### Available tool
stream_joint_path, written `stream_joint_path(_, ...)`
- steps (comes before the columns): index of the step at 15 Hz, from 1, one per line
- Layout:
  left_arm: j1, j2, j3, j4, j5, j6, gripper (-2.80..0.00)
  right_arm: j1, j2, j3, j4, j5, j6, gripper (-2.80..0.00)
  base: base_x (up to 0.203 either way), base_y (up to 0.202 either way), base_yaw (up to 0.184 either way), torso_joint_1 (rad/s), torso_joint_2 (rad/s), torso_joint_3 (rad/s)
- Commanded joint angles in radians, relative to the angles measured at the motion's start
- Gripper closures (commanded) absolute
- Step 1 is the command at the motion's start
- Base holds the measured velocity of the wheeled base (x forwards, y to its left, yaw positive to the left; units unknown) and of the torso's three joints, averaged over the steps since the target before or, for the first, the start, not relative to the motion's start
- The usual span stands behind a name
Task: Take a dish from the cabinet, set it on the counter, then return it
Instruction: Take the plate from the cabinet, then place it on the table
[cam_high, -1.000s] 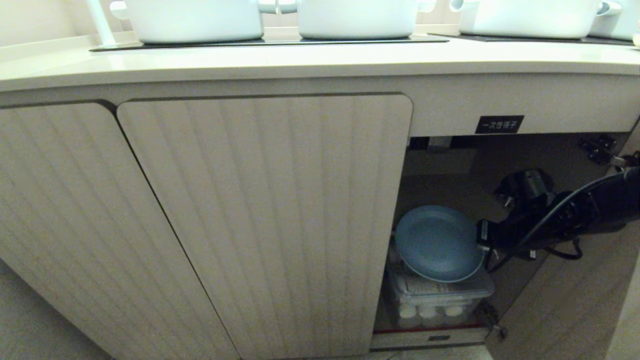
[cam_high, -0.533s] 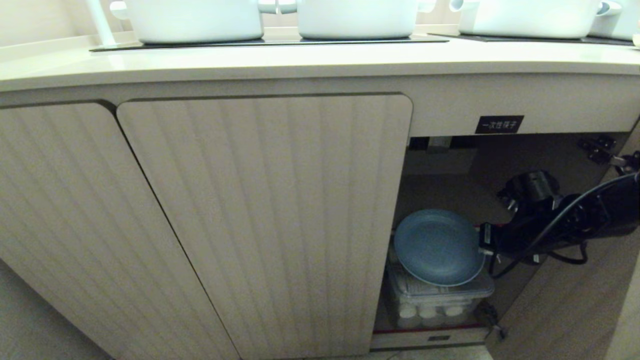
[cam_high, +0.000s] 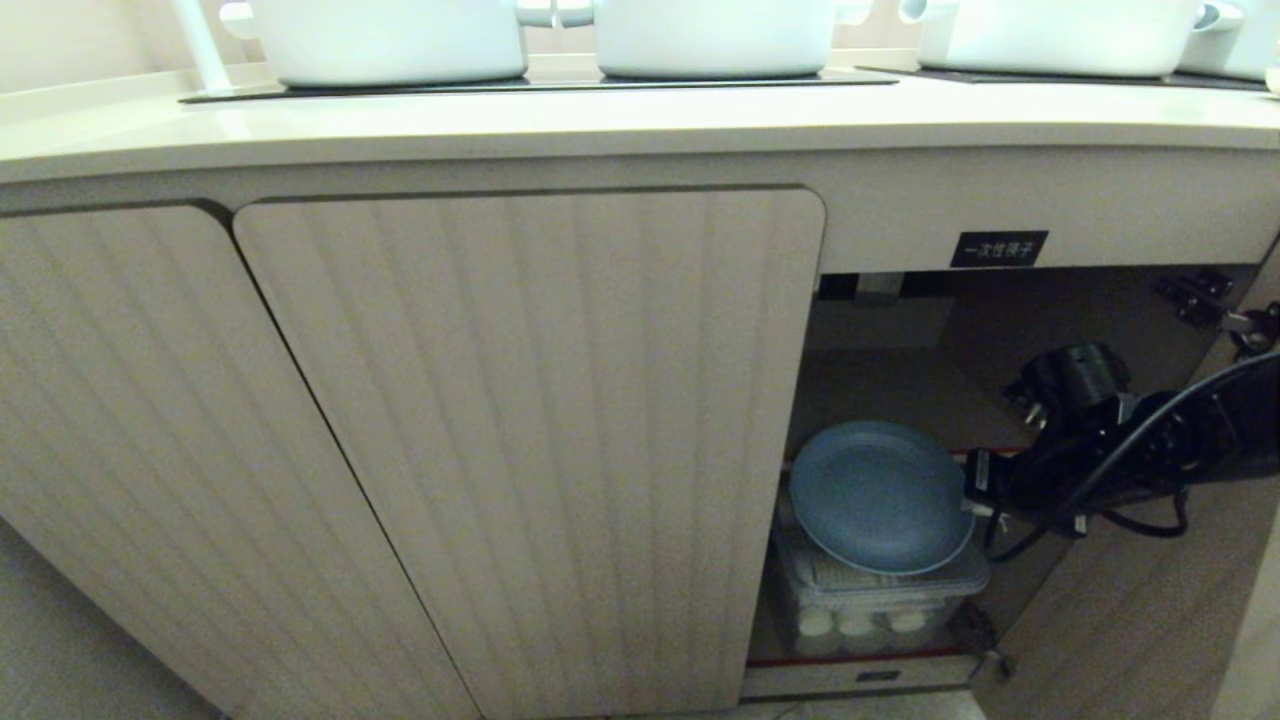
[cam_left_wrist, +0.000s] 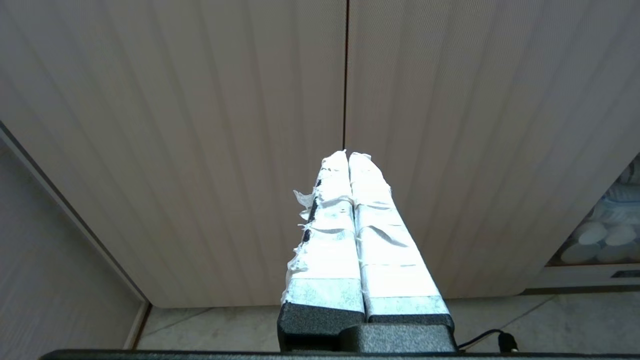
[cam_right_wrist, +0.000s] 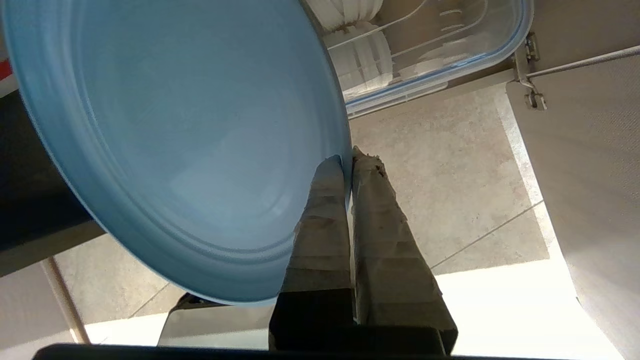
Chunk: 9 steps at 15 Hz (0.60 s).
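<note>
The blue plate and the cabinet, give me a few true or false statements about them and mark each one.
1. The right gripper is shut on the rim of the blue plate. True.
2. The plate rests on the counter. False: it is at the open cabinet, above a clear container.
3. The left gripper holds a dish. False: it is shut, empty, facing closed doors.
4. White pots stand on the counter. True.

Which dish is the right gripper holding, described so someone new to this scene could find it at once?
Under the counter, look into the cabinet opening right of the ribbed door. The dish, a round light-blue plate, is pinched at its rim by the right gripper above a clear lidded container, the only blue thing there.
</note>
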Motion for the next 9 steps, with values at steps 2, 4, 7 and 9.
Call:
stream_joint_path(2,0.0,0.0,0.0,0.0,0.0,0.0,0.0,0.0,-0.017,0.012,0.0,0.003,0.002,0.0,0.0,0.0,0.0,0.0,0.0,0.0)
stream_joint_path(4,0.0,0.0,0.0,0.0,0.0,0.0,0.0,0.0,-0.026,0.022,0.0,0.004,0.003,0.0,0.0,0.0,0.0,0.0,0.0,0.0)
stream_joint_path(7,0.0,0.0,0.0,0.0,0.0,0.0,0.0,-0.001,-0.042,0.042,0.0,0.01,0.004,0.0,0.0,0.0,0.0,0.0,0.0,0.0)
stream_joint_path(9,0.0,0.0,0.0,0.0,0.0,0.0,0.0,-0.001,-0.058,0.058,-0.001,0.021,0.004,0.0,0.0,0.0,0.0,0.0,0.0,0.0)
